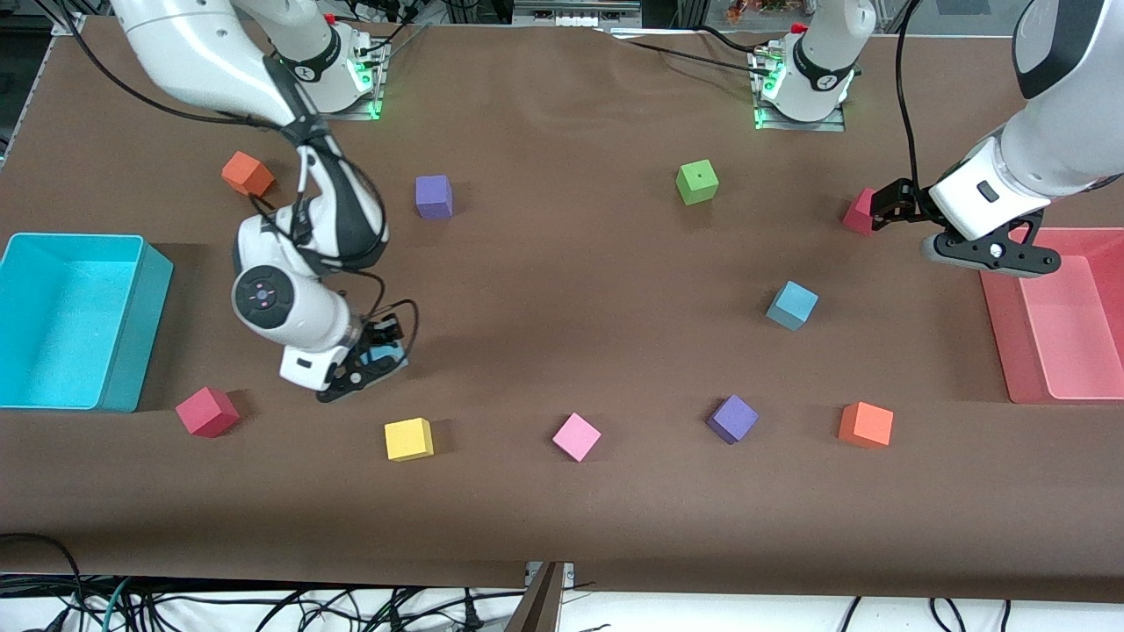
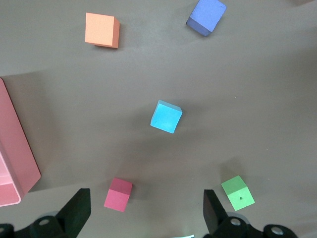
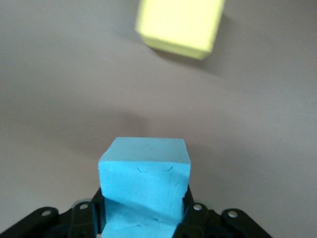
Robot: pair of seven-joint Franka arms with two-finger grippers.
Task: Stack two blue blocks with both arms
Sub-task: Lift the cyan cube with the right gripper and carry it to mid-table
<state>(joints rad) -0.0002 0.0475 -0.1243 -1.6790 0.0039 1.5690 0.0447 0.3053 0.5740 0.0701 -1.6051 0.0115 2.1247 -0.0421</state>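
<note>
One sky-blue block (image 1: 384, 355) is held in my right gripper (image 1: 376, 362), low over the table near the yellow cube (image 1: 408, 439). I cannot tell whether it touches the cloth. In the right wrist view the block (image 3: 144, 168) fills the space between the fingers of that gripper (image 3: 143, 214). The second blue block (image 1: 792, 305) lies free on the table toward the left arm's end, and it also shows in the left wrist view (image 2: 166, 117). My left gripper (image 1: 990, 254) hangs open and empty in the air by the pink bin's rim (image 1: 1001, 333). In its wrist view (image 2: 146, 208) a crimson cube (image 2: 119, 194) shows between the jaws, far below.
A cyan bin (image 1: 132, 325) stands at the right arm's end. Loose cubes lie about: crimson (image 1: 207, 411), pink (image 1: 576, 436), purple (image 1: 732, 418), orange (image 1: 866, 424), green (image 1: 697, 182), purple (image 1: 434, 196), orange (image 1: 247, 173) and crimson (image 1: 859, 212).
</note>
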